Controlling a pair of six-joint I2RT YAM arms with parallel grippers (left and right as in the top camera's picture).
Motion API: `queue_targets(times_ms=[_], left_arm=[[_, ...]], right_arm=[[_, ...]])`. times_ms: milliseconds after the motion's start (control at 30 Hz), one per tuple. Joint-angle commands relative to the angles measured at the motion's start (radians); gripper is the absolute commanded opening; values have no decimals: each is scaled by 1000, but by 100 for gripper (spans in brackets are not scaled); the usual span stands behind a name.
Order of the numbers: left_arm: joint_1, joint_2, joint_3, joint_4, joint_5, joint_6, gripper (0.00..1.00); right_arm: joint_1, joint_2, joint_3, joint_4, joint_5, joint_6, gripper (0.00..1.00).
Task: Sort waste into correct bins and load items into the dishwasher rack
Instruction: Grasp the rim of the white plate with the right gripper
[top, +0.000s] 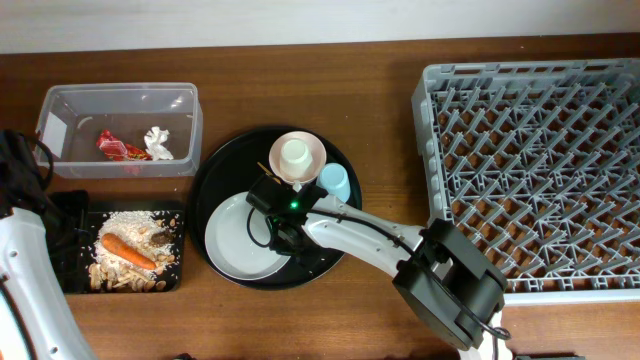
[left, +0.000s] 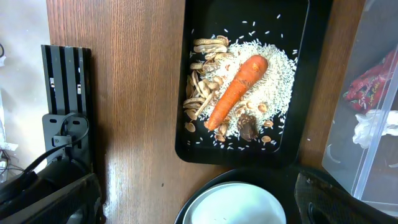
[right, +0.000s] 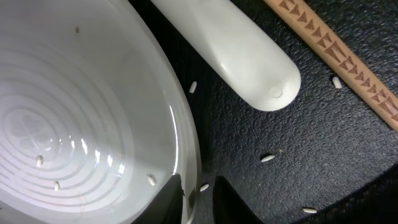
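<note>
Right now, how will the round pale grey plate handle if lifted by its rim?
Round pale grey plate: glossy, ridged surface reflects light, so likely rigid but slippery in a rim pinch. Wide and shallow, it would probably pivot in a one-edge hold. Loose rice grains inside may slide off when tilted.

Wood strip (top: 390, 150) betw round tray (top: 213, 178) and rack (top: 530, 150): open lane. R arm (top: 370, 235) lies across tray's lower-right, blocks that side. Bowl (top: 313, 148), cup (top: 335, 182) crowd tray top; plate (top: 235, 240) fills lower-left. Fork (right: 236, 56) lies just beside plate rim, chopstick (right: 336, 62) beyond it, narrow gaps. Tub (top: 190, 120), food tray (left: 292, 134) sit just beside round tray's left edge, tight there.
</note>
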Motion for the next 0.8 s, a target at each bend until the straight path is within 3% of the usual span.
queue_targets(times_ms=[0,100,200,367,400,767], left_arm=[[4,-7,-3,1,-3,-16,99],[4,-7,-3,1,-3,-16,99],[4,-7,-3,1,-3,-16,99],[4,-7,-3,1,-3,-16,99],[4,-7,-3,1,-3,-16,99],[4,-7,-3,1,-3,-16,99]], right_arm=[[5,13,16,-3,24,5,20],[5,13,14,-3,27,5,18],[6,13,14,-3,32,5,9],[6,13,14,-3,35,5,9],[6,13,14,-3,35,5,4],[-10,-63,18,-27,39,-21,4]])
